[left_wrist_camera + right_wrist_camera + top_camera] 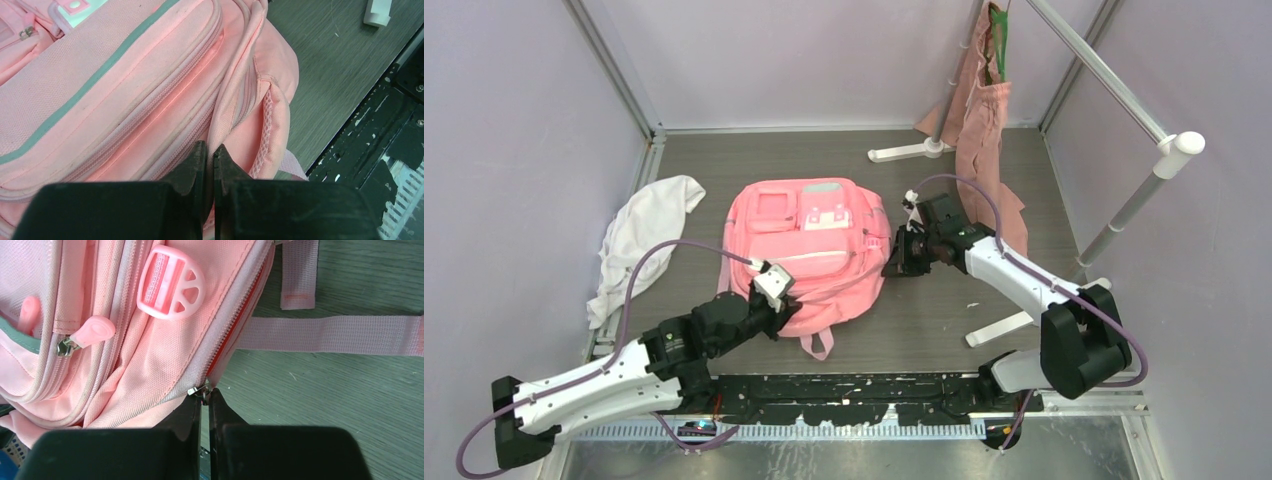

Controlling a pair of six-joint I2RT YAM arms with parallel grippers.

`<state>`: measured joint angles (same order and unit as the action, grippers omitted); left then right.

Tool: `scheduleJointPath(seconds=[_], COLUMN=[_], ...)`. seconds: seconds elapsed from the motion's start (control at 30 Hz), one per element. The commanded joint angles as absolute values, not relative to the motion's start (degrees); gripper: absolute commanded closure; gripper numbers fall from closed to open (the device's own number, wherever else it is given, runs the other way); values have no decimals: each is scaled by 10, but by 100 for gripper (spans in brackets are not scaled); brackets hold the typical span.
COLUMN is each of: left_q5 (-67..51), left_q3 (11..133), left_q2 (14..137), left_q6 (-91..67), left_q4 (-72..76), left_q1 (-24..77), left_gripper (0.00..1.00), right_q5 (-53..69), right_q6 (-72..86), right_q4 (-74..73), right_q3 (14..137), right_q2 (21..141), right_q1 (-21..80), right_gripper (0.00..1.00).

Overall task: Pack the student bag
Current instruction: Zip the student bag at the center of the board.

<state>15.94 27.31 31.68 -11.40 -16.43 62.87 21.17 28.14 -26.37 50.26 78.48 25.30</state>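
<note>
**Both grippers closed against the pink backpack's edges**

The large pink fabric backpack (824, 255) lies flat, front pockets up, in the middle of the grey wood-grain table (924, 165).

The left gripper (210, 151) is at the backpack's near-left edge. Its black fingers are pressed together with only a sliver of gap. The tips sit in the fold where the front compartment, marked by a thin teal stripe (90, 90), meets the side panel, beside the pink mesh side pocket (270, 125). Whether any fabric is caught between the tips cannot be told.

The right gripper (205, 396) is at the backpack's right edge, its fingers drawn tight on the small metal zip slider (198, 389) at the end of the main zip line. On the backpack above that slider are a round pink plastic buckle (171, 282) and a pink rubber zip tab (95, 330). A flat pink webbing strap (330, 334) runs out from the backpack's side across the table.

A crumpled white cloth (649, 235) lies to the left of the backpack, apart from it. A dusty-pink garment hangs on a green hanger (996, 35) beyond the backpack's far-right corner.
</note>
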Motion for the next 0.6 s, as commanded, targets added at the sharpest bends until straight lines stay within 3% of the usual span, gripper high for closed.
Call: scheduleJointPath(seconds=[0.0, 0.07, 0.23, 0.37, 0.57], left_q5=[183, 151, 96, 92, 142], left_q3=[331, 367, 431, 460, 540], left_q2=[330, 391, 553, 646, 770], left_q6=[-105, -97, -87, -76, -82], left_q4=[-169, -168, -67, 16, 9], left_q1=[621, 621, 622, 623, 656], left_gripper=[84, 69, 48, 46, 47], right_q5=[139, 152, 165, 176, 177], right_q6=[269, 270, 277, 296, 303], right_q4=[-226, -227, -224, -211, -209], right_q3=[510, 504, 494, 480, 467], right_q2=[771, 765, 747, 732, 711], right_q1=[209, 210, 221, 223, 224], right_gripper=[99, 99, 99, 99, 99])
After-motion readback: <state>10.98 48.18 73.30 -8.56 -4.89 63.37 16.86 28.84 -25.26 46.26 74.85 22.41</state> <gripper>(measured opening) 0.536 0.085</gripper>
